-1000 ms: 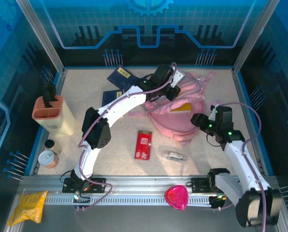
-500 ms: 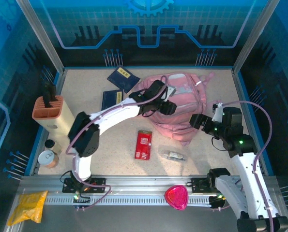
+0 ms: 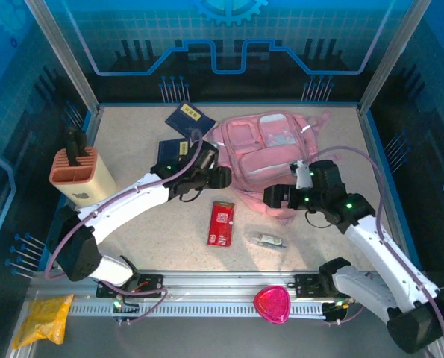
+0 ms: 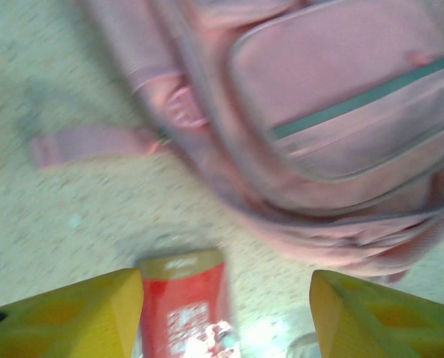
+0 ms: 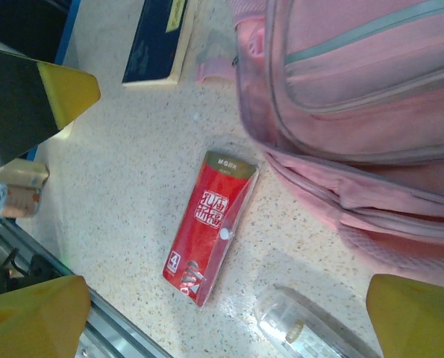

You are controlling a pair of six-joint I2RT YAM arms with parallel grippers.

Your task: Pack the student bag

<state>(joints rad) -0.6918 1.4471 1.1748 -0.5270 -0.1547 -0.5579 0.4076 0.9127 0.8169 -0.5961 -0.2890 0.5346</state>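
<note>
student bag: handling properties and grasp points

nearest the arm bases, a pink rounded item sits on the metal rail and a yellow pouch lies at the left corner. further in, on the table, lie a clear case and a red pack, both loose and just short of the bag's near edge.

the left gripper hovers at the bag's left side. its yellow fingers stand apart with nothing between them. the right gripper hovers over the bag's near edge, its fingers spread wide and likewise empty.

the student bag lies flat at centre-right of the table, front pockets up, unheld. two navy books lie to its left, toward the far edge.

handling, as judged:
- the fabric is soft and will sag and fold. it will not hold an opening unaided.
- the bag looks light for its bulk, so a one-sided pull would likely drag it across the table.
- take hold at a strap, a seam ridge or the zipper edge. flat panels offer no purchase.
- one arm should pin or lift the opening edge while the other loads items.
- the clear window panel is probably slicker than the cloth, so avoid gripping there.
</note>
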